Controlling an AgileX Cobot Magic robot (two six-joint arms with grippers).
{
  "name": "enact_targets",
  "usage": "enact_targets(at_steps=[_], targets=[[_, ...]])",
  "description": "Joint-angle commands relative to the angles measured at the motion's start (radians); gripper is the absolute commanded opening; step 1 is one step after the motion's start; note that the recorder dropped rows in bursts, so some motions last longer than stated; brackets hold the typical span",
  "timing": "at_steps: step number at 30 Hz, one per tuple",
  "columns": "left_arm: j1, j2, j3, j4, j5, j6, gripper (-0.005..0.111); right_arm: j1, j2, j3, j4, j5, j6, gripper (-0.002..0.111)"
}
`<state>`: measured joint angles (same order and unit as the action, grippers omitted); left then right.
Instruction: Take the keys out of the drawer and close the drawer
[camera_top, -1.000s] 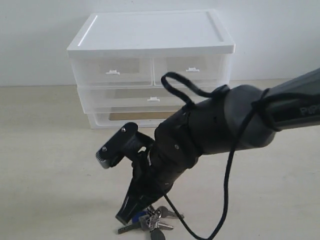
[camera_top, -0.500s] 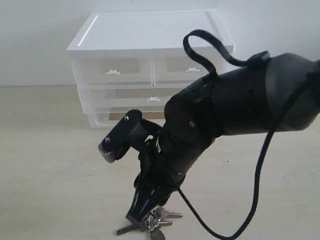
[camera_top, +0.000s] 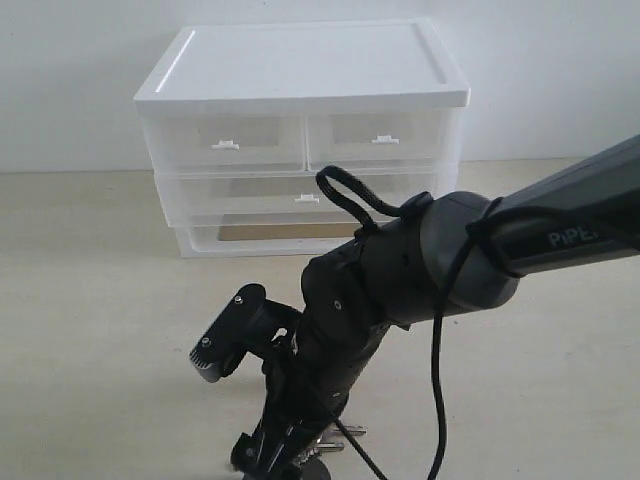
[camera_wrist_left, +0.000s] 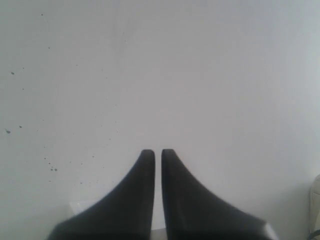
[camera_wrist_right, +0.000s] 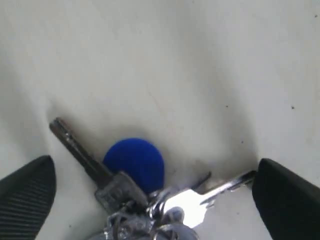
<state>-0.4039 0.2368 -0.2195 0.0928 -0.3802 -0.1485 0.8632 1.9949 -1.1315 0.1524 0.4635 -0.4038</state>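
Hidden or cut off: in the exterior view my right arm (camera_top: 430, 260) fills the lower middle. The right gripper (camera_top: 275, 452) is clipped by the bottom edge. Of the keys (camera_top: 343, 432) I get only a sliver of metal poking out beside it.
Left side: the left gripper (camera_wrist_left: 157, 152) shows in its wrist view only, against a plain pale surface that I can't identify.
Ring: the right wrist view cuts the bunch off at the frame edge, so the ring end is a blurred tangle. I can pick out a round blue fob.
Right jaws: released and spread wide, one finger on each side of the keys (camera_wrist_right: 150, 195), gripping nothing.
Left jaws: clenched, tips almost meeting, nothing between them.
Keys and jaws: they lie flat on the pale table (camera_top: 100, 300) in the gap between the fingers, roughly midway. The blue tag (camera_wrist_right: 134, 162) is near the centre.
Contact: the silver key (camera_wrist_right: 220, 187) ends right at the smooth finger (camera_wrist_right: 287, 210); touching or just short, I can't tell.
Pointing: the dark key (camera_wrist_right: 80, 150) slants away from the ring, on the side of the ribbed finger (camera_wrist_right: 25, 200). The silver key runs the opposite way.
Long axis: the bunch lies roughly along the line from finger to finger.
Drawer: upper left of the drawer unit (camera_top: 300, 60), in the upper middle of the exterior frame. The drawer (camera_top: 190, 140) sits level with its twin, its white tab handle (camera_top: 225, 145) facing me, well apart from the keys.
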Motion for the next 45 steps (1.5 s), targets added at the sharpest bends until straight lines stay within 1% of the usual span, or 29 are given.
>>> enact_targets(at_steps=[1, 2, 5, 6, 7, 8, 10, 11, 12, 17, 22, 28, 32, 36, 39, 45], targets=[[0.003, 0.005, 0.004, 0.002, -0.012, -0.008, 0.004, -0.005, 0.027, 0.014, -0.059, 0.099, -0.016, 0.105], [0.003, 0.005, 0.004, 0.002, -0.012, -0.006, 0.004, -0.005, 0.027, 0.014, -0.062, 0.140, -0.016, 0.105], [0.003, 0.005, 0.004, 0.002, -0.012, -0.006, 0.004, -0.005, 0.027, 0.014, -0.072, 0.127, 0.016, 0.105], [0.003, 0.005, 0.004, 0.002, -0.012, -0.006, 0.004, -0.005, 0.027, 0.014, -0.065, 0.106, 0.027, 0.103], [0.003, 0.005, 0.004, 0.002, -0.012, -0.006, 0.004, -0.005, 0.027, 0.014, -0.060, 0.106, 0.030, 0.099], [0.003, 0.005, 0.004, 0.002, -0.012, -0.006, 0.004, -0.005, 0.027, 0.014, -0.058, 0.108, 0.030, 0.086], [0.003, 0.005, 0.004, 0.002, -0.012, -0.006, 0.004, -0.005, 0.027, 0.014, -0.058, 0.110, 0.030, 0.043], [0.003, 0.005, 0.004, 0.002, -0.012, -0.006, 0.004, -0.005, 0.027, 0.014, -0.058, 0.119, 0.022, 0.011], [0.003, 0.005, 0.004, 0.002, -0.012, -0.006, 0.004, -0.005, 0.027, 0.012, -0.071, 0.130, 0.010, 0.002], [0.003, 0.005, 0.004, 0.002, -0.012, -0.006, 0.004, -0.005, 0.020, -0.006, -0.079, 0.131, 0.014, 0.000], [0.003, 0.005, 0.004, 0.002, -0.012, -0.006, 0.004, -0.005, -0.063, -0.037, -0.097, 0.136, 0.038, 0.000], [0.003, 0.005, 0.004, 0.002, -0.012, -0.006, 0.004, -0.005, -0.178, -0.037, -0.300, 0.139, 0.231, 0.000], [0.003, 0.005, 0.004, 0.002, -0.012, -0.009, 0.004, -0.005, -0.239, -0.042, -0.382, 0.124, 0.295, 0.000], [0.003, 0.005, 0.004, 0.002, -0.012, -0.009, 0.004, -0.005, -0.269, -0.089, -0.471, 0.129, 0.382, 0.000], [0.003, 0.005, 0.004, 0.002, -0.012, -0.009, 0.004, -0.005, -0.266, -0.120, -0.482, 0.121, 0.392, 0.000], [0.003, 0.005, 0.004, 0.002, -0.012, -0.009, 0.004, -0.007, -0.251, -0.126, -0.483, 0.094, 0.404, 0.000]])
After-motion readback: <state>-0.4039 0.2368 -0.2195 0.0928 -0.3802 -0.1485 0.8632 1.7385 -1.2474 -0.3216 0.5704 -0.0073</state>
